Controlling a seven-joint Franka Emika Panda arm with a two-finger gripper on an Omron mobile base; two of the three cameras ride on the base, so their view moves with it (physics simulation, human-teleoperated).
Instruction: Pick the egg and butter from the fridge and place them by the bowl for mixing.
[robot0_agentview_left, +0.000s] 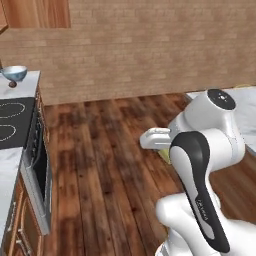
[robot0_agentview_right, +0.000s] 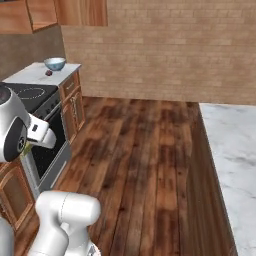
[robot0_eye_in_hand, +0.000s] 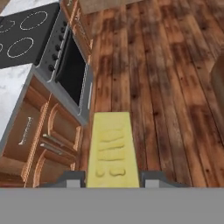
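Left base view: white arm (robot0_agentview_left: 202, 150) folded up at lower right over the wooden floor (robot0_agentview_left: 110, 165), a sliver of pale yellow, the butter (robot0_agentview_left: 163, 152), showing just under the hand. At far left, a stove (robot0_agentview_left: 15, 122) with a black cooktop and dark oven door, set between marble counter (robot0_agentview_left: 27, 85) sections. On the far counter section, the bowl (robot0_agentview_left: 14, 73) (looks bluish and shiny from here), with a small dark reddish-brown egg just in front of it. Brick wall (robot0_agentview_left: 150, 45) behind. Well apart from the arm, all of that.

Right base view: arm at the left edge, a bit of the yellow butter (robot0_agentview_right: 26, 148) tucked beneath the hand. Bowl (robot0_agentview_right: 54, 63) on the far counter beyond the stove (robot0_agentview_right: 35, 100), the egg (robot0_agentview_right: 48, 73) just beside it. Pale marble surface (robot0_agentview_right: 230, 160) along the right side.

Hand view: butter (robot0_eye_in_hand: 111, 151) upright in the middle, clamped between the two fingertips (robot0_eye_in_hand: 70, 178) of the gripper (robot0_eye_in_hand: 112, 179), one at each side of its base, jaws closed on it. Held in the air above the floor boards, with the oven (robot0_eye_in_hand: 72, 72) and wooden cabinet drawers (robot0_eye_in_hand: 39, 140) to the left (cooktop rings at upper left).
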